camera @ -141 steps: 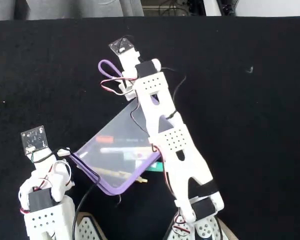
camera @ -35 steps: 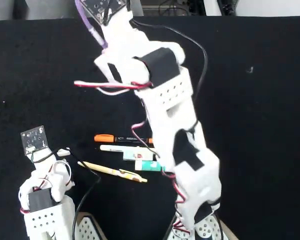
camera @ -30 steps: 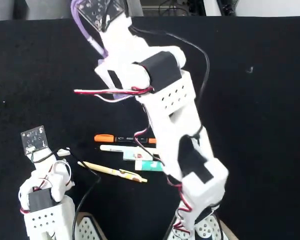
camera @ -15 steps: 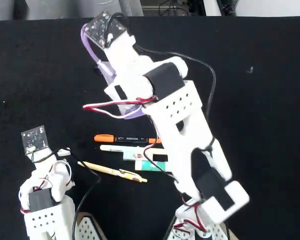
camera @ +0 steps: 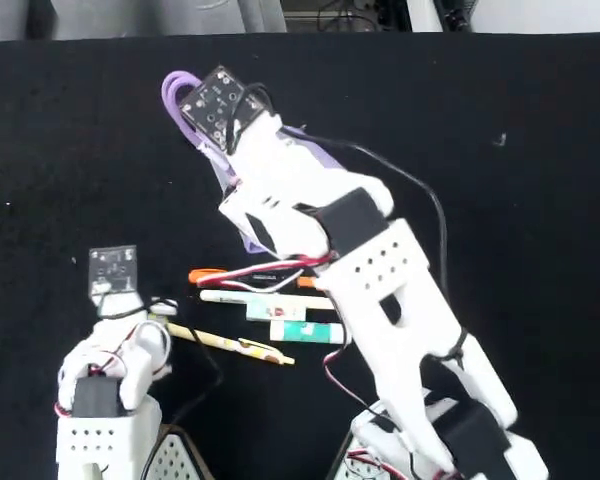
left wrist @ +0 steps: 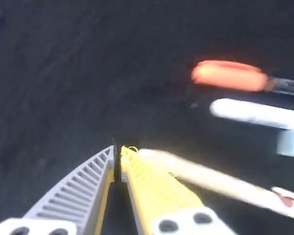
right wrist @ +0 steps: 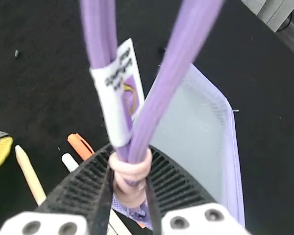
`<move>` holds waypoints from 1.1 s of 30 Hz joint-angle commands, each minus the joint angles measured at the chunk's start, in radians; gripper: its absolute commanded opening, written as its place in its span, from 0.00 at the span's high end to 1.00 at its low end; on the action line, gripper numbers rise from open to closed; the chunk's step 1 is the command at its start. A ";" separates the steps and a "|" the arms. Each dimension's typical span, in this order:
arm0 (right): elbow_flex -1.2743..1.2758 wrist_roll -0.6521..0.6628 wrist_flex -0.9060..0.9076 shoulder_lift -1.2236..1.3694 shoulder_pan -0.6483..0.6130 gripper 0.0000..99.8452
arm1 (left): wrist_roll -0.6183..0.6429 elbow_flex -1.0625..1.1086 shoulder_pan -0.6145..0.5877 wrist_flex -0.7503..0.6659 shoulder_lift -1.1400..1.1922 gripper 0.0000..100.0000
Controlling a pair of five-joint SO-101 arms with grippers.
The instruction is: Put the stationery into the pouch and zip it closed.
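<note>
1. Black cloth covers the surface, and both arms stand at its near edge.
2. Right pincer is clamped on the root of the purple loop. The pouch hangs from it, slanting down beneath the pincer. I cannot tell whether its lower corner touches the surface.
3. The pouch looks light and limp, with mesh walls and a soft purple edge. Held by the loop alone it will likely swing and sag, so its mouth would be steadier with a grip on the rim beside the zip.
4. Left pincer is pressed together with nothing between its jaws. Its tip is just beside one end of the cream pen.
5. Beyond that pen lie the white pen and, farthest, the orange marker, all outside the pouch. They look thin, stiff and smooth, and apt to roll, so each is best taken near its middle, across the barrel.
</note>
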 commanded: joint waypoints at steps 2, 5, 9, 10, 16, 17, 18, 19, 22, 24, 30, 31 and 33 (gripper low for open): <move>0.001 0.006 -0.046 -0.067 -0.012 0.99 | -0.008 0.019 0.079 -0.233 -0.006 0.97; 0.001 0.006 -0.046 -0.079 -0.011 0.99 | -0.009 0.016 0.101 -0.328 -0.006 0.97; 0.001 0.006 -0.052 -0.082 -0.011 0.99 | -0.009 -0.047 0.199 -0.318 -0.006 0.97; 0.001 0.006 -0.052 -0.082 -0.011 0.99 | -0.009 -0.077 0.229 -0.305 -0.006 0.97; 0.004 0.006 -0.044 -0.082 0.025 0.99 | -0.005 -0.232 0.384 -0.284 -0.006 0.97; 0.004 0.006 -0.044 -0.082 0.040 0.99 | -0.003 -0.249 0.394 -0.284 -0.006 0.97; 0.008 0.006 -0.044 -0.082 0.052 0.99 | -0.003 -0.260 0.400 -0.287 -0.006 0.97; 0.013 0.006 -0.044 -0.082 0.063 0.99 | -0.003 -0.265 0.401 -0.302 -0.006 0.97; 0.018 0.006 -0.044 -0.082 0.069 0.99 | -0.009 -0.249 0.400 -0.374 -0.006 0.97; 0.018 0.006 -0.044 -0.082 0.064 0.99 | -0.038 -0.234 0.401 -0.402 -0.006 0.94; 0.018 0.002 -0.044 -0.082 0.063 0.99 | -0.095 -0.114 0.401 -0.517 -0.006 0.76; 0.018 0.000 -0.044 -0.082 0.063 0.99 | -0.081 -0.099 0.401 -0.549 -0.006 0.76; 0.018 0.000 -0.044 -0.082 0.063 0.99 | -0.054 -0.085 0.398 -0.603 -0.006 0.76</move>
